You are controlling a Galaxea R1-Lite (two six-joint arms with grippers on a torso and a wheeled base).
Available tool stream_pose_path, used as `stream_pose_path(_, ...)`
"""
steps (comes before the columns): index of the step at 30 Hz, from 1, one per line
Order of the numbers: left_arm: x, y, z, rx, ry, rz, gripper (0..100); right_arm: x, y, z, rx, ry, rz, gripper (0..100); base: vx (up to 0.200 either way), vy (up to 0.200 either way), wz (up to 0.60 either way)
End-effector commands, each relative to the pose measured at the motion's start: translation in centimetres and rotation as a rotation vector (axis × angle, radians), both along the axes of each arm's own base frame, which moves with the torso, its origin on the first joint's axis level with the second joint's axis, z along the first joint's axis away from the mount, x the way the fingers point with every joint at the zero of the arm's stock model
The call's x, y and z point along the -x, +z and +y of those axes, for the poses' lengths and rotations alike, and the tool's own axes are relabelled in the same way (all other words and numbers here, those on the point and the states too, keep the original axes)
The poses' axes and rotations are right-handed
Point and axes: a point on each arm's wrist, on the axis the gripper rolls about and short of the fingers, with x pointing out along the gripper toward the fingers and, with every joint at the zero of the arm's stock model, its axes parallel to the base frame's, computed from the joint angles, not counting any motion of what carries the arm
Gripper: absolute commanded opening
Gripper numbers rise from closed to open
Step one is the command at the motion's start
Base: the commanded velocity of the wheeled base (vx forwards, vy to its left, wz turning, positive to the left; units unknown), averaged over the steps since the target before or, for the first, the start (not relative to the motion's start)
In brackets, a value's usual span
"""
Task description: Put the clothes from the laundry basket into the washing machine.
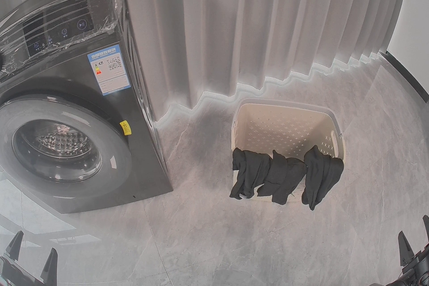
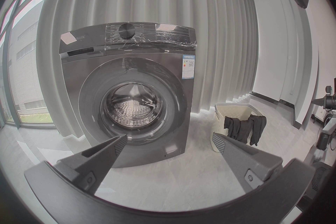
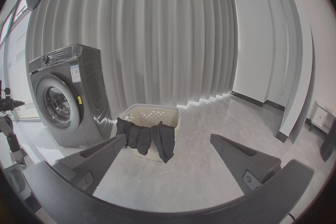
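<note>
Job not yet begun: your left gripper [image 2: 168,137] and right gripper [image 3: 168,137] hang wide and empty. Black clothes [image 1: 286,175] drape the near rim of the cream perforated plastic laundry basket [image 1: 286,102]. Next, grasp one; the door [image 1: 58,150] of the dark grey front-loading washing machine [image 1: 96,90] looks shut.

A grey washing machine [image 1: 76,130] is standing at the left, with clear film wrapping its control panel [image 1: 58,27] and its round door [image 1: 58,150] facing the near side. To its right, a cream laundry basket [image 1: 286,126] is sitting on the grey floor [image 1: 214,233], just in front of the white curtain [image 1: 268,10]. Dark clothes [image 1: 277,173] are hanging over the basket's near rim and down its outside. The left gripper [image 1: 32,253] is hovering at the near left and the right gripper [image 1: 415,235] at the near right, each with its fingers spread.
</note>
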Motion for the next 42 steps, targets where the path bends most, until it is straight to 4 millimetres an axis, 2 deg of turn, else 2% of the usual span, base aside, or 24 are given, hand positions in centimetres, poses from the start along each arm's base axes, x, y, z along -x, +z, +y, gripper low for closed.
stream_pose_path(1, 0.0, -0.53, -0.01, 0.0, -0.002, 0.0, 100, -0.12, -0.49, 0.0, 0.0, 0.0, 0.016, 100, 0.0, 0.0, 0.0)
stream_pose_path(6, 0.0, -0.53, -0.01, 0.001, -0.002, 0.0, 100, -0.12, -0.49, 0.0, 0.002, 0.0, 0.016, 100, 0.0, 0.0, 0.0)
stream_pose_path(21, 0.0, -0.53, -0.01, 0.0, -0.002, 0.0, 100, -0.12, -0.49, 0.0, 0.002, 0.001, 0.016, 100, 0.0, -0.2, 0.0)
stream_pose_path(33, 0.0, -0.53, -0.01, 0.001, -0.002, 0.0, 100, -0.12, -0.49, 0.0, 0.002, 0.001, 0.016, 100, 0.0, 0.0, 0.0)
stream_pose_path(39, 0.0, -0.53, -0.01, 0.001, -0.002, 0.0, 100, -0.12, -0.49, 0.0, 0.002, 0.0, 0.016, 100, 0.2, 0.0, 0.0)
stream_pose_path(42, 0.0, -0.53, -0.01, 0.001, -0.002, 0.0, 100, -0.12, -0.49, 0.0, 0.002, 0.001, 0.016, 100, 0.0, 0.0, 0.0)
